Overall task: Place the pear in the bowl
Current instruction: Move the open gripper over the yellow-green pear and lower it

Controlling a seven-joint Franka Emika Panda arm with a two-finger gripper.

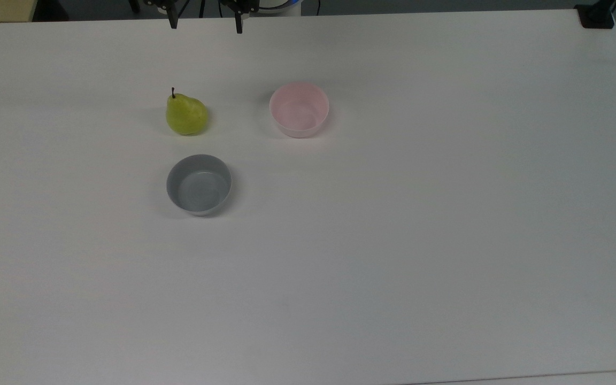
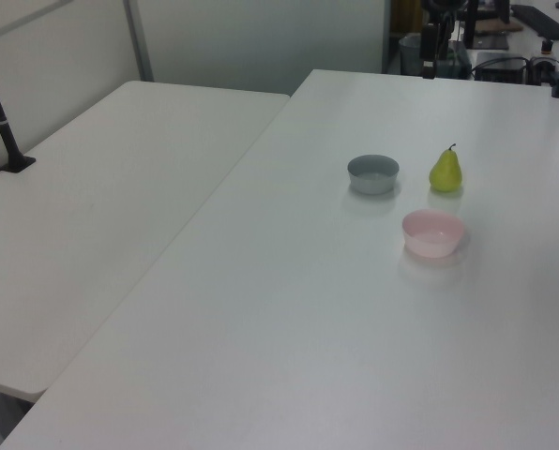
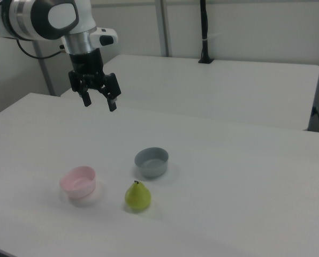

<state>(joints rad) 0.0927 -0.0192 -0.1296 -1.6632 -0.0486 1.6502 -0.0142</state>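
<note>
A yellow-green pear (image 1: pixel 186 114) (image 2: pixel 445 172) (image 3: pixel 137 196) with a dark stem stands upright on the white table (image 1: pixel 393 240). The pale pink bowl (image 1: pixel 299 109) (image 2: pixel 432 232) (image 3: pixel 78 181) sits empty to its right in the top view. My gripper (image 1: pixel 205 22) (image 3: pixel 99 103) hangs open high above the table, near the top view's upper edge, well apart from both, with nothing between its fingers.
A grey bowl (image 1: pixel 199 184) (image 2: pixel 372 173) (image 3: pixel 151 161) of the same size stands empty just below the pear in the top view. A second white table (image 2: pixel 92 206) adjoins on the left view's left. A black clamp (image 1: pixel 597 15) grips the top view's upper right corner.
</note>
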